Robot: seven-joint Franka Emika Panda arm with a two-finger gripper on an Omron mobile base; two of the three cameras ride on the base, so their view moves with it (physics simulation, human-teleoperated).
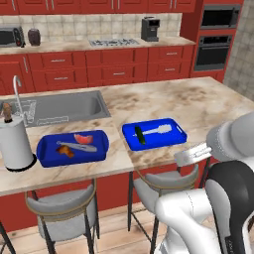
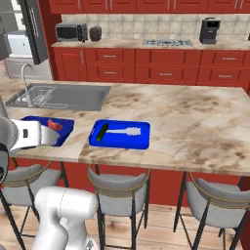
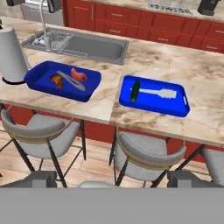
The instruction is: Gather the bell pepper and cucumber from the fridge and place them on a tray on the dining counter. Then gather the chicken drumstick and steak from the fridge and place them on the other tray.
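Cucumber [image 3: 135, 91] lies in right tray [image 3: 175, 107]; steak [image 3: 78, 74], drumstick [image 3: 57, 80] in left tray [image 3: 39, 72].

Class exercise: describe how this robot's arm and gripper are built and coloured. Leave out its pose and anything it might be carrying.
The arm has rounded, glossy white shells with dark bands at the joints. The gripper has a pale grey-white hand block and two small dark grey finger tips. No cables or markings are legible.

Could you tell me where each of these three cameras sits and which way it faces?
Left base view: behind the arm, on its left, looking down at the dining counter.
Right base view: behind, on its right, arm at lower left.
Hand view: on the hand, facing the counter over the stools.
All three share the right tray with the cucumber.
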